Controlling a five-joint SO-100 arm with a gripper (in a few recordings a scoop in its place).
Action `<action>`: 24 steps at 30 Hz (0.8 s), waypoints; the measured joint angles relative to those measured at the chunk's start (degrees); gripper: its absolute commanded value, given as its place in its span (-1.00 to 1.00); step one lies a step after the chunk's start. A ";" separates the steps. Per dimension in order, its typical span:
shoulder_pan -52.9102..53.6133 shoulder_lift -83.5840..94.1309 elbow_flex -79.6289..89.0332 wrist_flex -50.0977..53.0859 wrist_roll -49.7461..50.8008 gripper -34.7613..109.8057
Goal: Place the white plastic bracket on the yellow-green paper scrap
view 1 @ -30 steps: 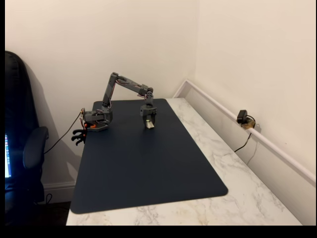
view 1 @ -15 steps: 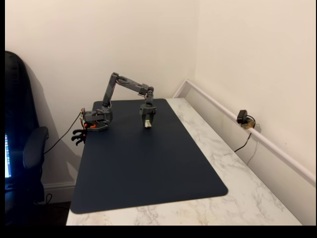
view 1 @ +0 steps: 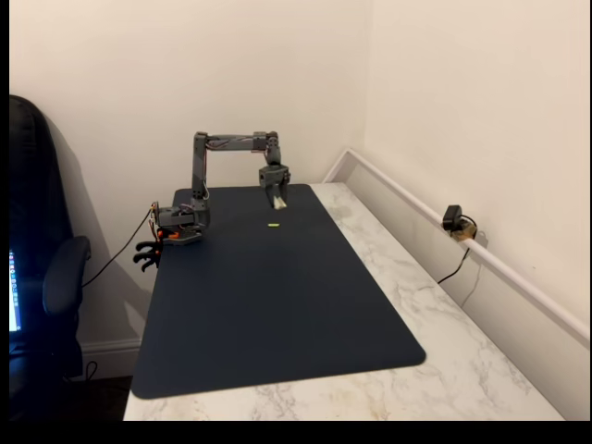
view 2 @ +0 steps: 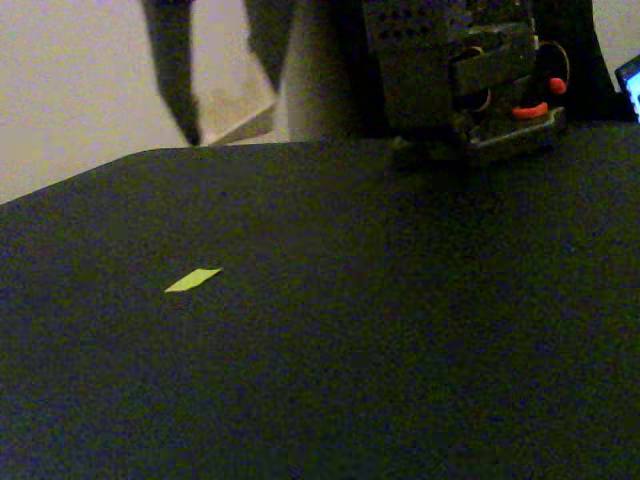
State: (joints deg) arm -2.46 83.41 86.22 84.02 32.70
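**Bracket aloft at the gripper tip, paper scrap bare on the mat below**

The dark mat (view 1: 277,305) covered most of the marble table (view 1: 435,370), and the arm (view 1: 199,176) rose from its base at the mat's far left corner in the wide fixed view, its forearm level and its wrist hanging straight down. The gripper (view 1: 277,200) hung above the mat, clear of it. A pale speck at its tip looked like the white plastic bracket (view 1: 279,202), apparently pinched between the fingers, though the tip was too small there to see how the jaws stood.

The yellow-green paper scrap (view 1: 274,225) lay flat on the mat just in front of and below the gripper; in the low fixed view it showed as a thin slanted sliver (view 2: 193,280) with nothing on it.

The bracket was judged to be light, rigid and smooth-faced, so it would suit a light pinch across its flat sides and might skid or tip if dropped from any height. The scrap was judged near weightless and loose on the mat, likely to shift at any brush from a fingertip.
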 measured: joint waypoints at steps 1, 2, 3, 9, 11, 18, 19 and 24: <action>0.79 0.00 1.23 -0.70 0.00 -0.52; 1.58 0.00 2.37 -1.67 0.00 -0.52; 2.29 0.00 3.52 -2.81 0.00 -0.52; 6.33 -0.62 9.49 -8.79 0.88 -0.52; 7.12 -2.29 10.20 -10.46 0.88 -0.52; 9.84 -6.68 10.90 -14.68 0.62 -0.52; 10.20 -6.86 11.25 -14.24 0.44 -0.52; 11.43 -8.44 11.43 -15.64 -0.18 -0.52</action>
State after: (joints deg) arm 8.96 74.97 97.65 68.38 32.52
